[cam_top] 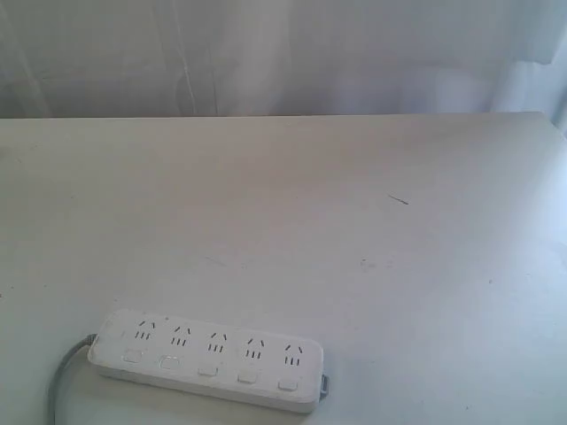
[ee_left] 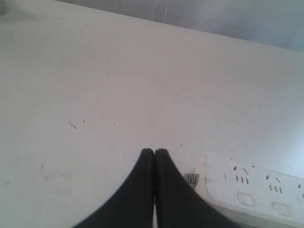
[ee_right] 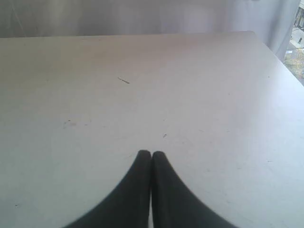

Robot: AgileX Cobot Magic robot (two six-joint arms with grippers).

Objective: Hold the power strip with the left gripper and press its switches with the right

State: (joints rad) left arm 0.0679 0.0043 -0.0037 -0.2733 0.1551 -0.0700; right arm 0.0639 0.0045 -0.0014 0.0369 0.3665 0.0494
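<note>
The power strip (cam_top: 208,359) is seen whole only in the exterior view. It lies flat on the pale surface (cam_top: 283,221), sockets upward, in the lower left of that view and slightly askew to the near edge. It is a long white bar with rounded corners. Five socket groups are set along it, and a row of five small switches (cam_top: 208,370) runs beside them, one per group. A grey cord (cam_top: 66,372) leaves its left end and curves off the bottom of the view. A white curtain (cam_top: 283,53) is seen behind the surface.

Both grippers are shown by the wrist views alone. In the left wrist view the left gripper (ee_left: 154,152) is closed, its black jaws pressed together on nothing. One end of the power strip (ee_left: 251,187) and its cord (ee_left: 191,178) appear just beside the tips but lie well below them, untouched. In the right wrist view the right gripper (ee_right: 151,153) is likewise closed and empty above the surface (ee_right: 213,95). A short dark mark (ee_right: 124,80) lies well ahead of it.
</note>
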